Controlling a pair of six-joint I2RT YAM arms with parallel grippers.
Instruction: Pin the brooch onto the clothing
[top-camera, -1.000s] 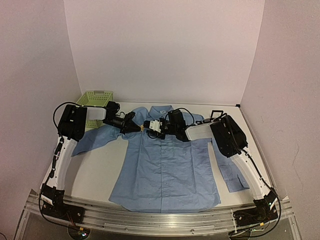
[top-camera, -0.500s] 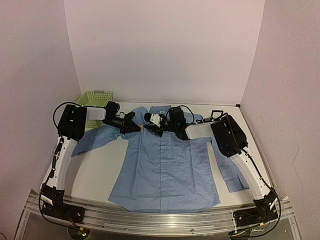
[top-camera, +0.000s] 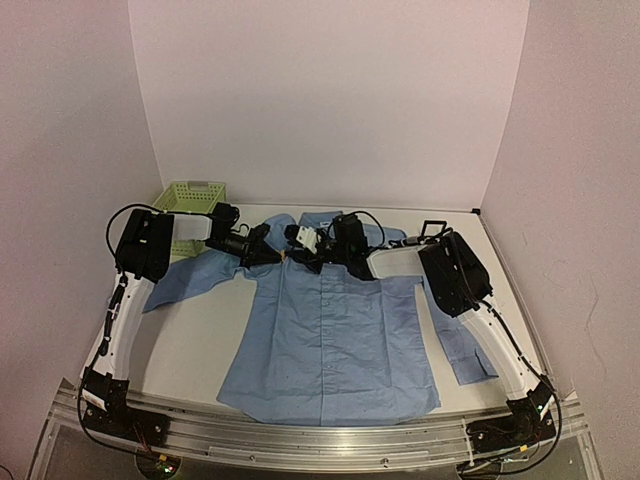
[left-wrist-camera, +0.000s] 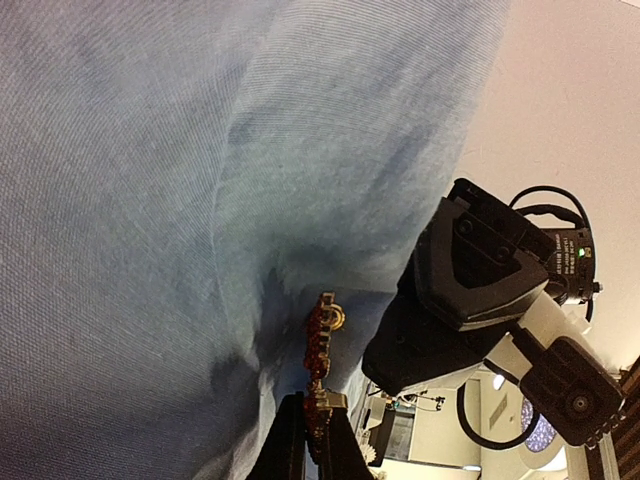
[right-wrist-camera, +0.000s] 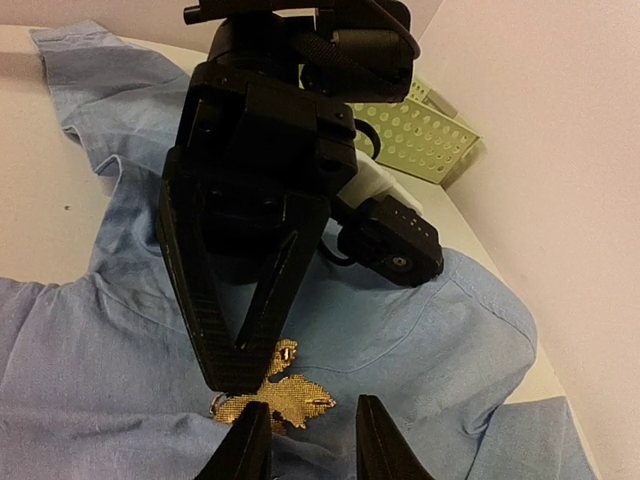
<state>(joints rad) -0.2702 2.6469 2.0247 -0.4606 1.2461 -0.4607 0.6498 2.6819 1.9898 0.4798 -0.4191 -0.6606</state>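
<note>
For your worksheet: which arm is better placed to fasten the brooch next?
Right, probably: the right gripper holds nothing, fingers apart at the brooch, which the left gripper pinches against the shirt.

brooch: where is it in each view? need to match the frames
Top external: brooch is a tiny speck by the shirt collar, between the two arms' tips.
Left wrist: bottom centre, edge-on, pinched by the left fingers.
Right wrist: bottom centre, just above the right fingers.
Shared landmark: the left fingers gripping it, over the blue shirt.
</note>
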